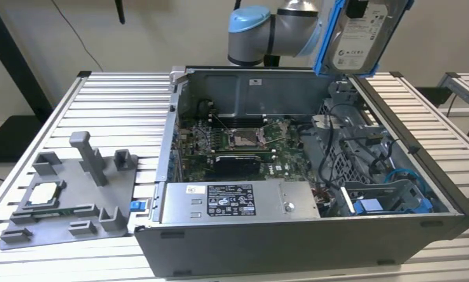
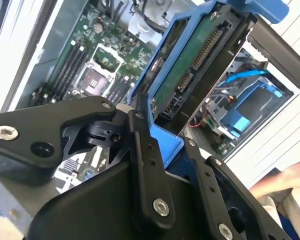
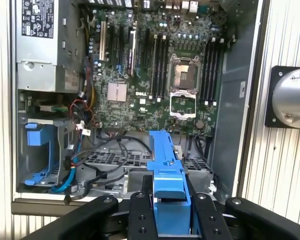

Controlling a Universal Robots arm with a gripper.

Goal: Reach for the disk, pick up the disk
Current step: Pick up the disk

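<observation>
In the exterior view, the disk (image 1: 362, 36) hung at the upper right of the frame, raised clear above the open computer case (image 1: 297, 247) on the slatted counter (image 1: 101, 94). Its labelled face showed and its long axis stood nearly upright, blue rails along its edges.

In the second wrist view, the claw (image 2: 162, 132) was clenched on the disk (image 2: 200, 65), black fingers (image 2: 145, 150) pressing the blue rail from both sides. The disk ran straight out from the claw toward the upper right, connector side showing. A person's hand (image 2: 290, 177) showed at the right edge.

In the first wrist view, the claw (image 3: 167, 205) gripped the blue rail at lower centre, the motherboard (image 3: 155, 60) well below it.
</observation>
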